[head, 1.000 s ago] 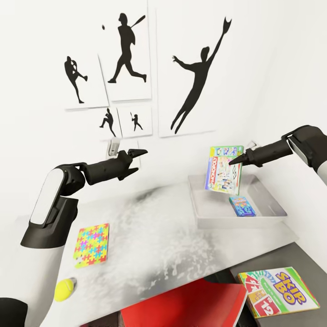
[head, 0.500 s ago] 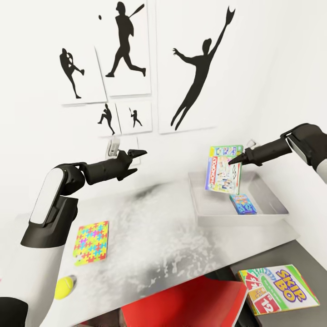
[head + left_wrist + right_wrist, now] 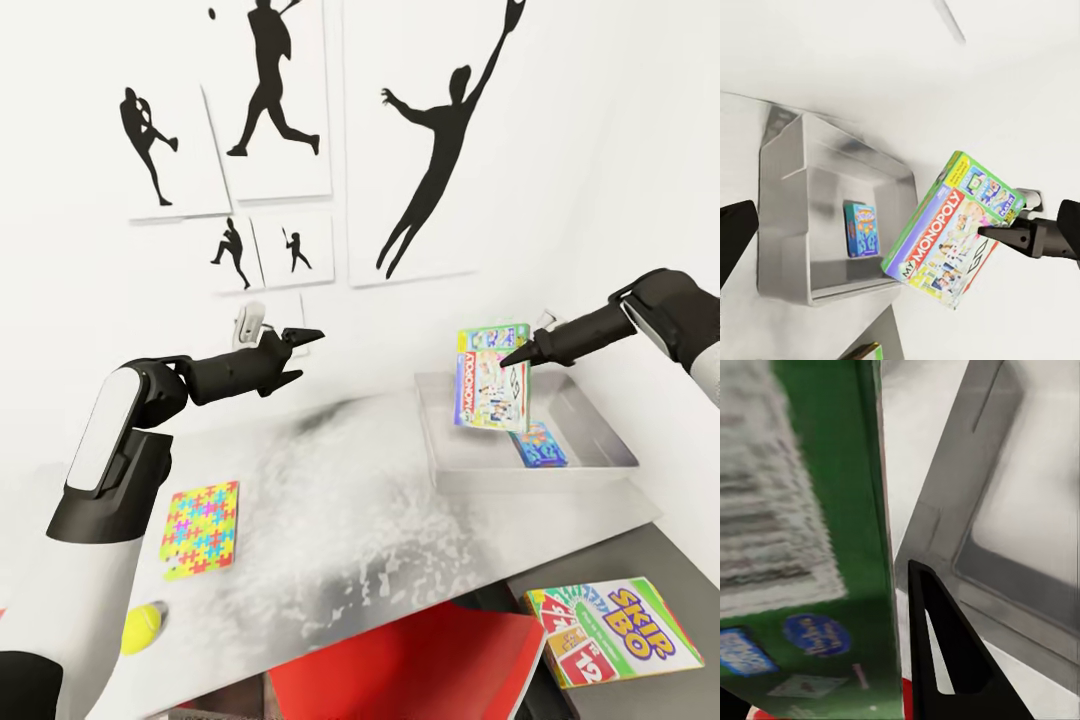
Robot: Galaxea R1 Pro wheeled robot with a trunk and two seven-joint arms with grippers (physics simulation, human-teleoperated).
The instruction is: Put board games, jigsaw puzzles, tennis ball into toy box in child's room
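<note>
My right gripper (image 3: 517,355) is shut on the right side edge of the Monopoly board game (image 3: 490,378), which hangs tilted over the near-left part of the toy box (image 3: 600,445). A blue board game (image 3: 540,444) lies flat inside that grey tray. The left wrist view shows the same Monopoly box (image 3: 952,236), the toy box (image 3: 791,217) and the blue game (image 3: 860,229). The Skip-Bo board game (image 3: 610,633) lies on a lower dark-grey top. A colourful jigsaw puzzle (image 3: 202,528) and a yellow tennis ball (image 3: 143,628) rest on the table (image 3: 350,500) at its left. My left gripper (image 3: 305,350) hovers open above the table's back.
A white wall with black baseball silhouettes (image 3: 430,170) stands right behind the table. A red object (image 3: 420,660) sits under the table's near edge, beside the dark-grey cabinet top (image 3: 600,560).
The head view has shifted, so the wall pictures sit higher in frame. My right gripper has sunk slightly toward the toy box with the Monopoly box. The left arm holds still.
</note>
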